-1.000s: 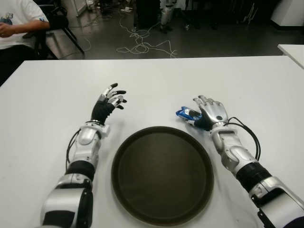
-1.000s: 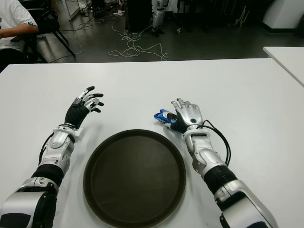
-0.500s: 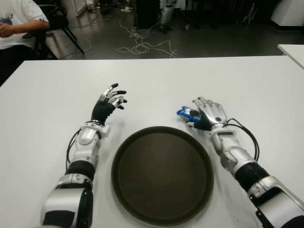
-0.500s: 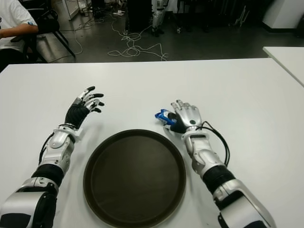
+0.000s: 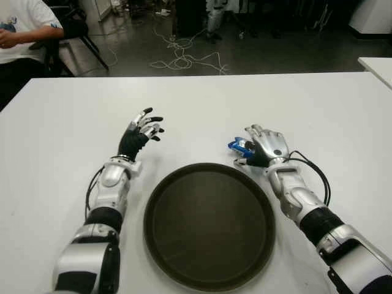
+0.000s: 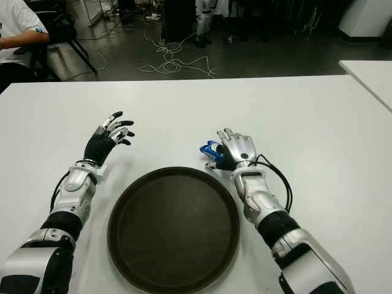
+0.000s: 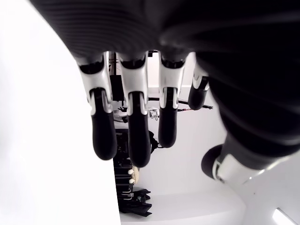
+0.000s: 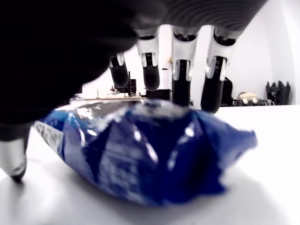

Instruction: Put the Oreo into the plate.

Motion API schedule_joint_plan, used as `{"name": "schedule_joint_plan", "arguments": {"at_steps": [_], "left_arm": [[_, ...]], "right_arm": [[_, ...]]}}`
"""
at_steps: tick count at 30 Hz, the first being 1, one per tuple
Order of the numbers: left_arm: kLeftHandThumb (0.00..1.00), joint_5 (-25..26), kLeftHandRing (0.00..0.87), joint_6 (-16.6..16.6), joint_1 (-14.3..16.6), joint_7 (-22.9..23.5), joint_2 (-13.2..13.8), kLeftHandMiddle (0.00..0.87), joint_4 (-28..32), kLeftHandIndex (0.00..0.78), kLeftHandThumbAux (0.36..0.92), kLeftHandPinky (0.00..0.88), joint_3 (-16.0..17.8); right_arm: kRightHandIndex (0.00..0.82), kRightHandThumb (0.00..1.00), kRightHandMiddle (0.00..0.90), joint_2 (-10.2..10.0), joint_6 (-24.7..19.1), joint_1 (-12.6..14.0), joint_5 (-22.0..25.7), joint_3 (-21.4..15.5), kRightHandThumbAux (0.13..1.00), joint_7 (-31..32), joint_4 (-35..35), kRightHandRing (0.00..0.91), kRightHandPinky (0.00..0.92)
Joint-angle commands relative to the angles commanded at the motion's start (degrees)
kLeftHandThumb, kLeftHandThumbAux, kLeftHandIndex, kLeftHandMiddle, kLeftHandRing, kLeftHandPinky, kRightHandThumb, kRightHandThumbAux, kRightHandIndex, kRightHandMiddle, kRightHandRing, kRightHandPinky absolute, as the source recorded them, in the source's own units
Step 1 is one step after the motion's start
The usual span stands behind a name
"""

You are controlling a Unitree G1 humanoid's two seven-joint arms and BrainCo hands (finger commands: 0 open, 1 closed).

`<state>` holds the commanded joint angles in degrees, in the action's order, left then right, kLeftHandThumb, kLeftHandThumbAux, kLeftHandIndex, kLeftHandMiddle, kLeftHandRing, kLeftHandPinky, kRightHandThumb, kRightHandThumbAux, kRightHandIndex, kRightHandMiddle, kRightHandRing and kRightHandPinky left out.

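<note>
you are looking down at a wide white counter [image 5: 318, 104] from the robot's head. near the middle, close to you, sits a large round dark brown plate [image 5: 209, 223] with a raised rim; nothing lies in it.

the right robot hand [image 5: 264, 147] is just beyond the far right edge of the plate, palm down. under its fingers is a small crinkled blue foil oreo packet [image 5: 240, 147], which sticks out on the hand's left side. in the right wrist view the blue packet [image 8: 140, 152] fills the space under the palm and lies on the white surface, with the four fingertips [image 8: 180, 91] curved down just beyond it and the thumb tip touching the counter at one side. the fingers are curled around the packet, but you cannot tell whether they press on it. the packet is on the counter, just outside the plate's rim, not inside the plate.

the left robot hand [image 5: 141, 132] shows well to the left of the packet, beyond the plate's far left edge, with its fingers spread apart and holding nothing.

at the far left, past the counter's edge, a person in a white shirt [image 5: 24, 24] sits on a chair. loose white cables [image 5: 184, 58] lie on the dark floor beyond the counter.
</note>
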<state>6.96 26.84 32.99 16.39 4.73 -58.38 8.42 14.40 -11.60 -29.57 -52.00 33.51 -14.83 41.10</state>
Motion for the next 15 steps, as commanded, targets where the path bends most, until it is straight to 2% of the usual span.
{"name": "schedule_joint_plan", "arguments": {"at_steps": [8, 15], "left_arm": [[0.238, -0.2, 0.378, -0.3, -0.1, -0.7, -0.1, 0.285, 0.2, 0.102, 0.641, 0.455, 0.0], [0.243, -0.5, 0.392, -0.4, -0.1, -1.0, 0.1, 0.294, 0.3, 0.108, 0.653, 0.476, -0.1]], "right_arm": [[0.217, 0.0, 0.305, 0.4, 1.5, -0.3, 0.6, 0.6, 0.549, -0.8, 1.1, 0.41, 0.395], [0.208, 0.0, 0.287, 0.0, 2.6, -0.8, 2.3, -0.3, 0.575, 0.2, 2.6, 0.379, 0.357]]}}
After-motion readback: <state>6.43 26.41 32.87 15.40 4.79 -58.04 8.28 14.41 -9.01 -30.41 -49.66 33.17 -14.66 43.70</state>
